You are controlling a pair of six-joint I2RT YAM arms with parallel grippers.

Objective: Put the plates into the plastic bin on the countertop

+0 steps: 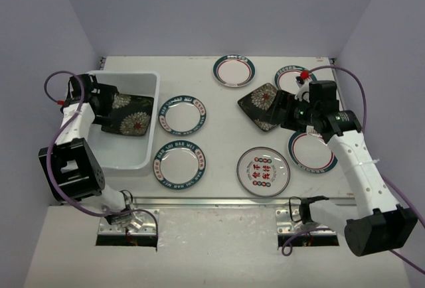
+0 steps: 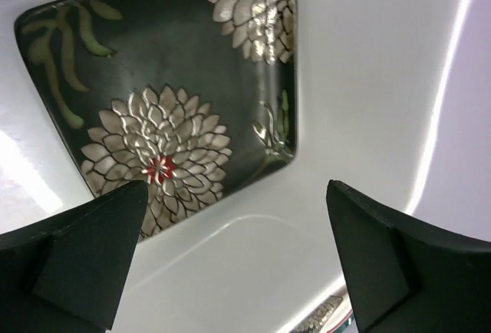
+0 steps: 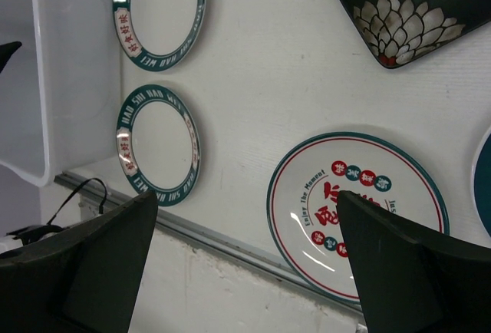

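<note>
**Glazed plates, raised rims: one in the bin, the rest waiting**

A black plate (image 2: 153, 103) is lying flat inside the bin (image 1: 149, 79), one edge near the wall. The left gripper (image 2: 230, 256) is hanging over it with jaws spread wide and nothing between them. The right gripper (image 3: 245, 256) is also gaping empty, hovering near the second black plate (image 1: 260, 104) on the counter (image 1: 219, 135). The round plates (image 1: 183, 115) are lying flat around it, none of them touching.

These are looking like stiff, glossy pieces, probably ceramic or melamine, so likely slick under the pads and prone to chipping or clattering if dropped. Lying flat, each one is offering only its raised rim. The sensible hold is a pinch across the rim, one finger under the lip and one inside. On the square plate, a corner or mid-edge is giving the best purchase.
</note>
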